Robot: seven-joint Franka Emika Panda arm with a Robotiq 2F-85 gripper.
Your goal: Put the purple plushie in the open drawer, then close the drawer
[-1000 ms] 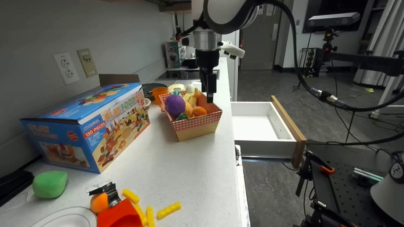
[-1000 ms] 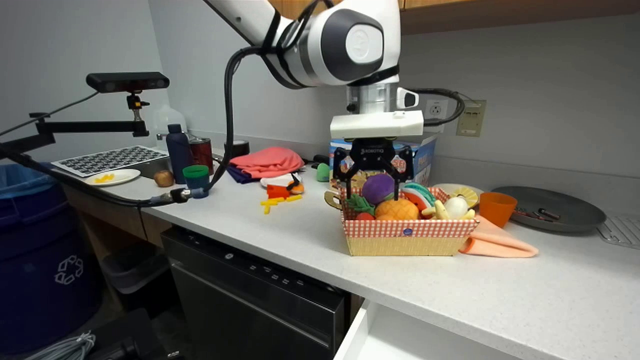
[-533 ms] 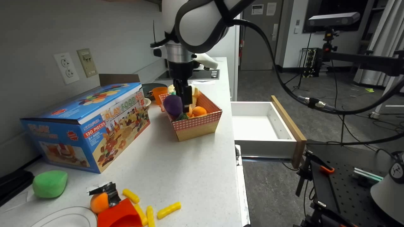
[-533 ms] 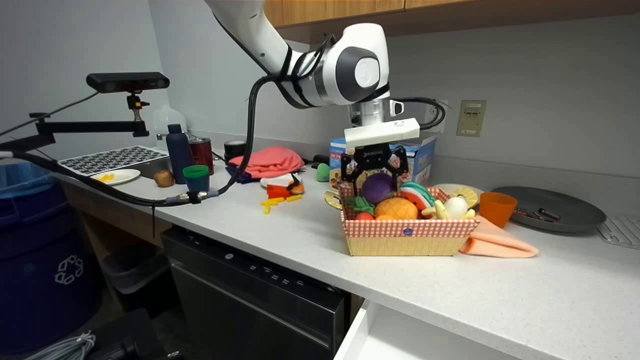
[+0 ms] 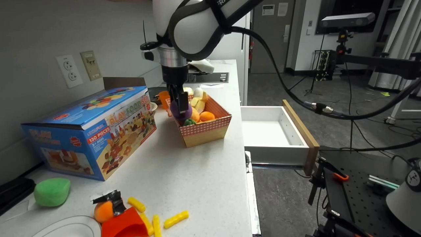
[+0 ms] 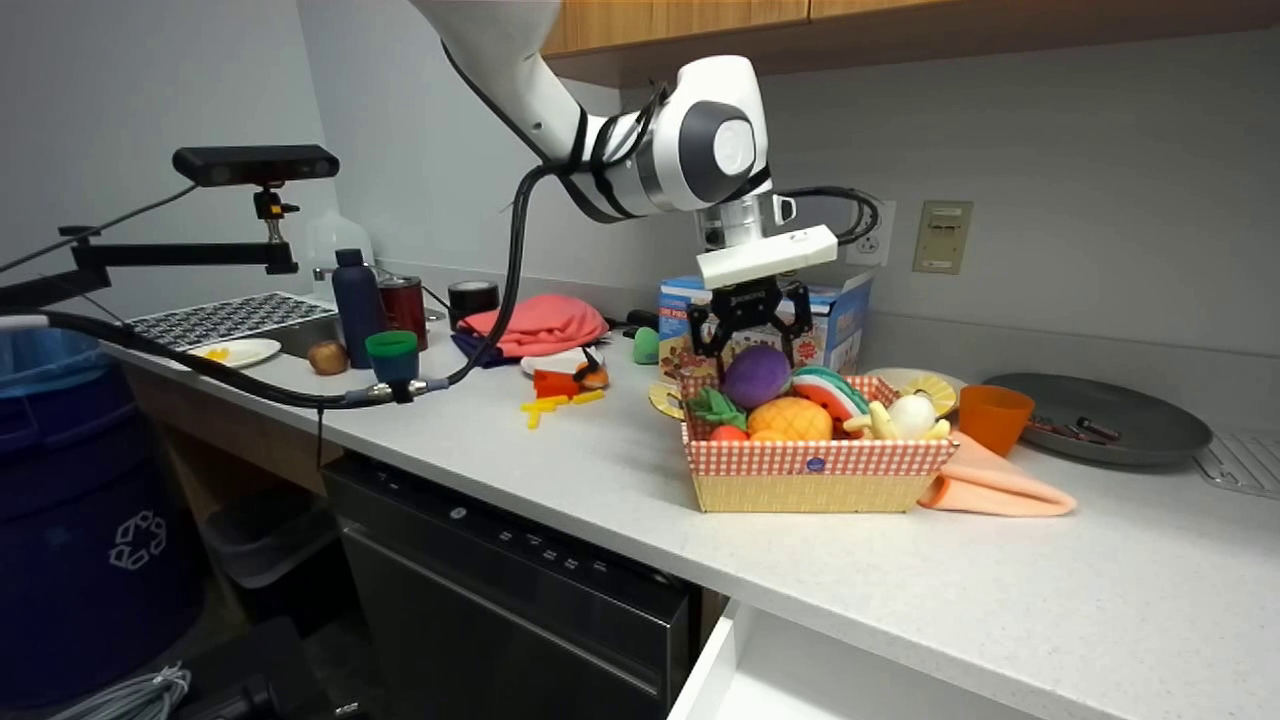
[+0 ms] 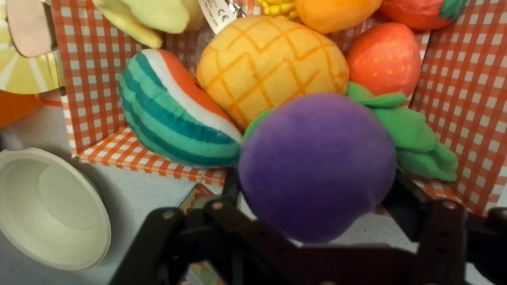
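The purple plushie (image 7: 317, 158) is round and sits at the back corner of the checked basket (image 6: 800, 493). In the wrist view it fills the space between the fingers of my gripper (image 7: 315, 182), with a finger at each side. The gripper is open around it; the fingertips are partly hidden behind the plushie, so I cannot tell how firmly they touch. In an exterior view the gripper (image 5: 183, 110) reaches down over the plushie (image 5: 189, 113). The drawer (image 5: 263, 133) is pulled out from the counter, with a white inside and a wooden front; nothing shows in it.
Other toys share the basket: a pineapple (image 7: 273, 67), a watermelon slice (image 7: 174, 111) and a strawberry (image 7: 384, 59). A blue play food box (image 5: 92, 128) stands close to the basket. A pale bowl (image 7: 51, 209), an orange cup (image 6: 995, 418) and a dark pan (image 6: 1120, 425) are nearby.
My gripper has moved from above the basket toward the wall and down, until its fingers stand around the purple plushie. The arm has tilted slightly. The plushie, basket and drawer stand about where they were.
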